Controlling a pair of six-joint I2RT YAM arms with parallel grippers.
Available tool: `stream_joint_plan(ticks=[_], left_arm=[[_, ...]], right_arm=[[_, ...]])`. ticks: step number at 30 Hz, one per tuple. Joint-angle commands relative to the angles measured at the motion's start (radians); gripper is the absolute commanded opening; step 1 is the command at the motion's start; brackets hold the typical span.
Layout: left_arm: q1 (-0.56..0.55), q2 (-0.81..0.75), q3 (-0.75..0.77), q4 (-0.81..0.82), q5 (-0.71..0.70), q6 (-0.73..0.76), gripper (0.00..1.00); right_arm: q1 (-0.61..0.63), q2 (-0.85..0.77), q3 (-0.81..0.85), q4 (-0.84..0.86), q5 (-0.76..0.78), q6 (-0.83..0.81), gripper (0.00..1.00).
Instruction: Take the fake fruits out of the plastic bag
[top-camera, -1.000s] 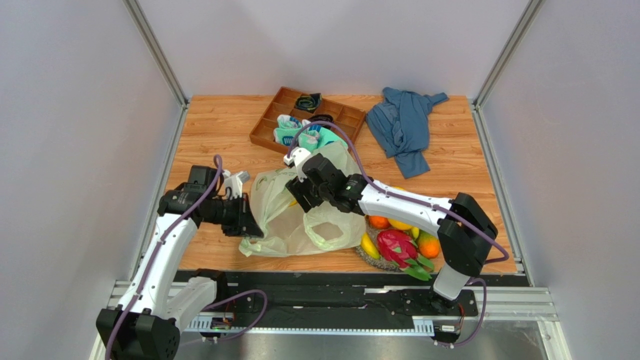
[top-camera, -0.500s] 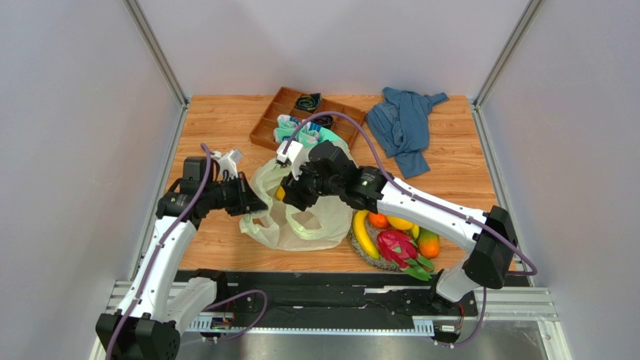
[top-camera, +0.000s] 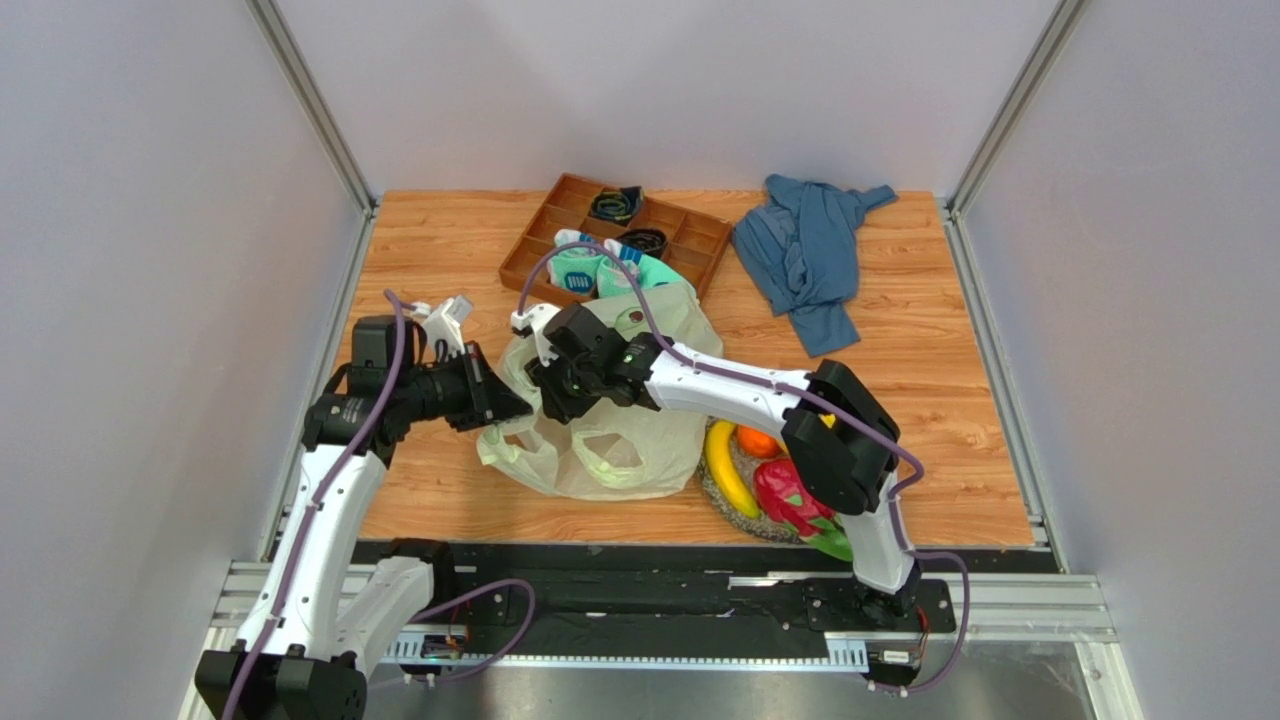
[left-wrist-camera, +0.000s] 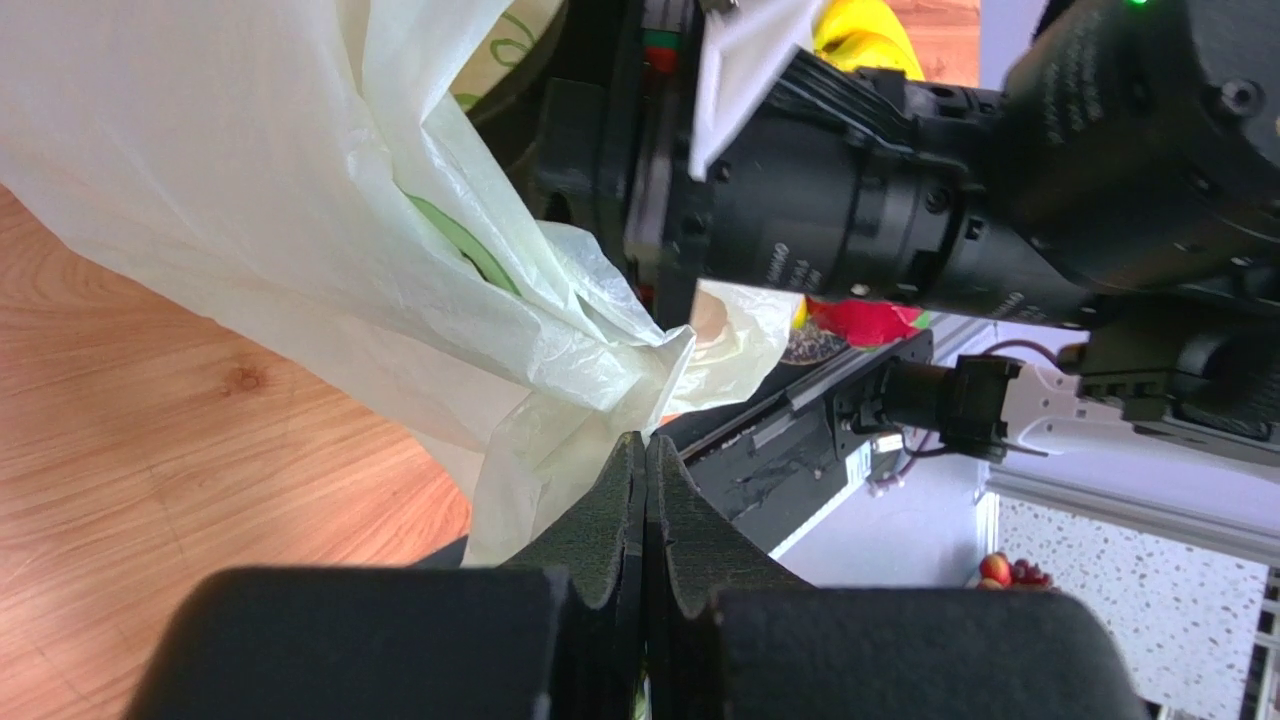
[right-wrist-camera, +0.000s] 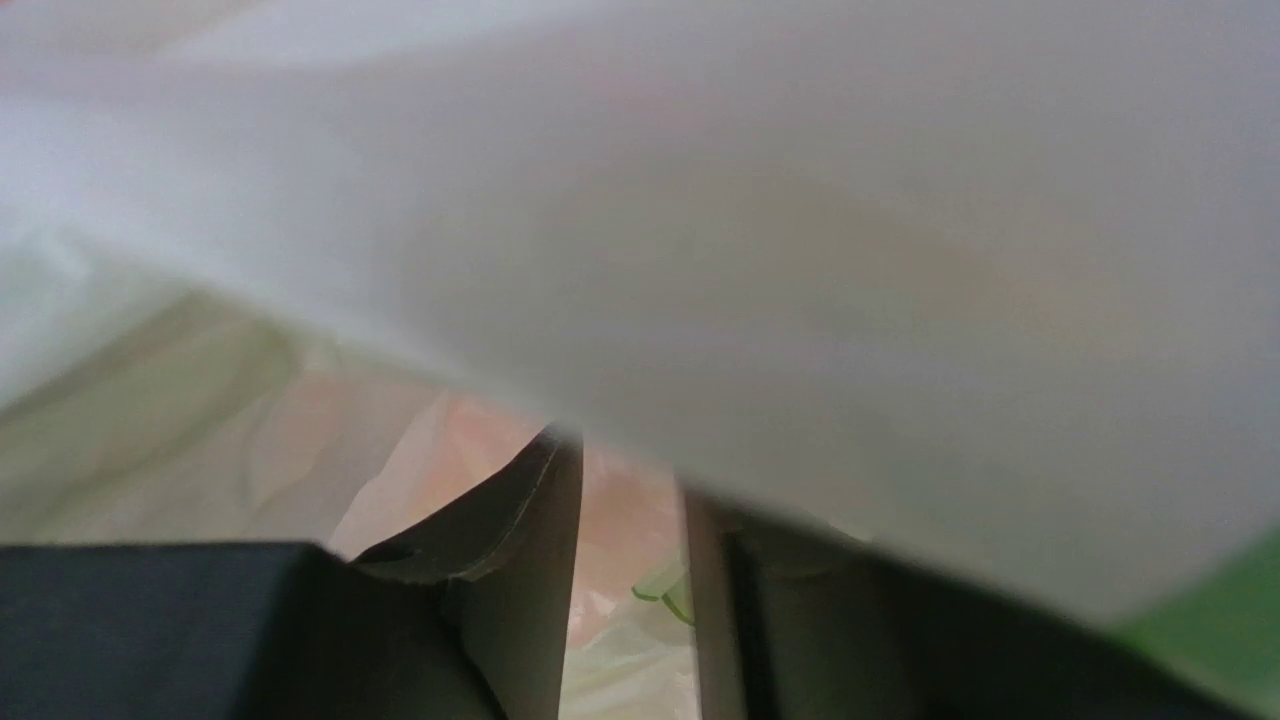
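Fruit, fake, plastic: a yellow curved banana, a round orange and a pink dragon fruit are heaped on a dark woven mat. The heap touches the near-right side of the large, thin, translucent pale yellow-green plastic bag and is partly covered by the right arm's elbow. These pieces are already out.

Bag: slumped on the wooden tabletop. Whether any fruit is left inside cannot be told; the right wrist view shows only film with a pinkish tint behind it.

Left gripper: at the bag's left edge, its fingers pressed together on a bunched fold of film.

Right gripper: just inside the bag's left mouth, buried under film. Its fingers stand narrowly parted, with nothing seen between them.

Beyond the bag: teal-white rolled socks touch its far rim. Behind them is a brown wooden compartment tray, and a blue cloth garment lies far right.

Step in hand, judged: searching the bag for remaining fruit. The left pinch should stay firm and lifted so the mouth is spread. The right should enter low, widen, and shut only on a hard shape, not on film.

Change from half a second earlier: the right elbow has folded in from well right of the bag to over the fruit heap. Its gripper has moved left toward the left one, and a yellow patch beside it no longer shows. The left pinch is unchanged.
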Motion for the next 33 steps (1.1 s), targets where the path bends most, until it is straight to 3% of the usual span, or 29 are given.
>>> stream_joint_plan(ticks=[1,5,6,12,33], left_arm=[[0.009,-0.014,0.006,0.028,0.039,-0.005,0.00],[0.009,-0.023,-0.011,0.020,0.052,0.001,0.00],[0.009,-0.023,-0.017,0.023,0.053,-0.003,0.00],[0.009,-0.006,-0.048,0.062,0.089,-0.034,0.00],[0.009,-0.035,-0.112,0.049,0.188,-0.049,0.00]], right_arm=[[-0.016,0.001,0.073,0.059,0.167,0.065,0.41],[-0.027,-0.008,0.088,0.065,0.271,0.058,0.69],[-0.030,-0.006,0.090,0.061,0.278,0.060,0.81],[-0.033,0.007,0.087,0.048,0.372,0.065,1.00],[-0.081,0.156,0.163,-0.050,0.347,0.339,1.00]])
